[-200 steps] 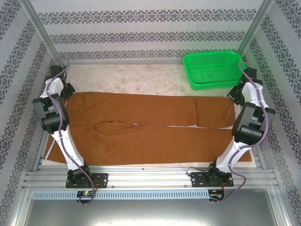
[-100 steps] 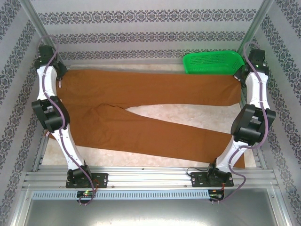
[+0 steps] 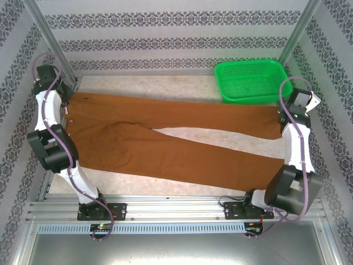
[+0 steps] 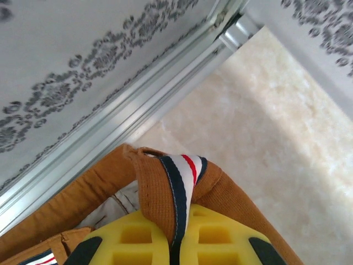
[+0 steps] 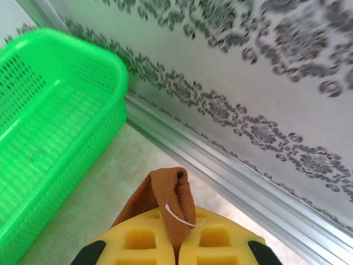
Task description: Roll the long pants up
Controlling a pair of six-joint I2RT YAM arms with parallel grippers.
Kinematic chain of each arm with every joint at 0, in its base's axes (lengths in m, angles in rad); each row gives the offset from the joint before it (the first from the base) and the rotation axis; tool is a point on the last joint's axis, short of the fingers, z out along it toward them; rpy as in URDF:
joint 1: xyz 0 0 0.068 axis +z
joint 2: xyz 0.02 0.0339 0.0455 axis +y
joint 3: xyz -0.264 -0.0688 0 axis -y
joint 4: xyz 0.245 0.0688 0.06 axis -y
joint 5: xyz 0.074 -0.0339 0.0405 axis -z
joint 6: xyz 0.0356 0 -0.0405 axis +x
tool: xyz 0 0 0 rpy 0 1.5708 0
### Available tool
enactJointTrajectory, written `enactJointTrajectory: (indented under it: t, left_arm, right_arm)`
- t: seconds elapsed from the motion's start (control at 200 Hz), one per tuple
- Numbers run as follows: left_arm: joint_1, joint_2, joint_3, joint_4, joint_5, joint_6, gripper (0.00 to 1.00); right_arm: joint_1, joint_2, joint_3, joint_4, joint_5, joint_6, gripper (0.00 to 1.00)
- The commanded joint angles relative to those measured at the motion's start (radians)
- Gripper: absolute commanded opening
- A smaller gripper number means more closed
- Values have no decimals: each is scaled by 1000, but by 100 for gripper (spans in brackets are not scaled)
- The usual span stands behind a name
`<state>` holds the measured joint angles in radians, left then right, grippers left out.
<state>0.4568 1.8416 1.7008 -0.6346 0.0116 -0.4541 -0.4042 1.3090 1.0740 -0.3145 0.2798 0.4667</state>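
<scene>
I am holding the rust-brown soft cloth long pants spread flat across mid-frame, left gripper clamping the striped waistband, right gripper clamping a leg hem. No rolling is begun yet.

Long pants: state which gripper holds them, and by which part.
Both hold the long pants: the left gripper is shut on the striped waistband edge, the right gripper on a leg's hem end.
</scene>
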Motion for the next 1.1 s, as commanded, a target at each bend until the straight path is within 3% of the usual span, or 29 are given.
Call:
enactJointTrajectory:
  t: [0.0, 0.225, 0.425, 0.605, 0.699, 0.724, 0.764, 0.824, 0.854, 0.954, 1.034, 1.069, 1.094]
  left_arm:
    - [52, -78, -52, 170, -104, -41, 0]
    - [77, -183, -222, 176, -203, -98, 0]
    - [170, -257, -421, 192, -255, -192, 0]
    - [206, -340, -573, 203, -336, -343, 0]
    - [230, -398, -650, 131, -426, -517, 0]
    - [240, -417, -680, 140, -417, -548, 0]
    - [255, -439, -727, 179, -396, -576, 16]
    - [271, -466, -774, 203, -376, -635, 34]
    - [272, -481, -793, 224, -368, -652, 43]
    - [273, -518, -842, 331, -340, -677, 71]
    - [271, -484, -771, 310, -317, -649, 73]
    - [272, -460, -725, 284, -294, -629, 69]
    - [271, -441, -690, 254, -281, -620, 73]
  right_arm:
    - [-39, -90, -50, 150, 160, -6, 0]
    - [-51, -227, -178, 35, 284, 128, 0]
    - [-77, -405, -372, 6, 347, 255, 0]
    - [-126, -587, -498, -176, 368, 514, 0]
    - [-129, -732, -558, -253, 402, 604, 0]
    - [-132, -773, -571, -247, 404, 598, 19]
    - [-133, -827, -591, -214, 403, 572, 56]
    - [-138, -872, -589, -190, 406, 554, 87]
    - [-142, -870, -578, -179, 402, 542, 96]
    - [-166, -774, -513, -169, 362, 533, 98]
    - [-195, -661, -468, -147, 270, 537, 98]
    - [-201, -609, -446, -139, 209, 529, 98]
    - [-198, -575, -431, -136, 173, 522, 98]
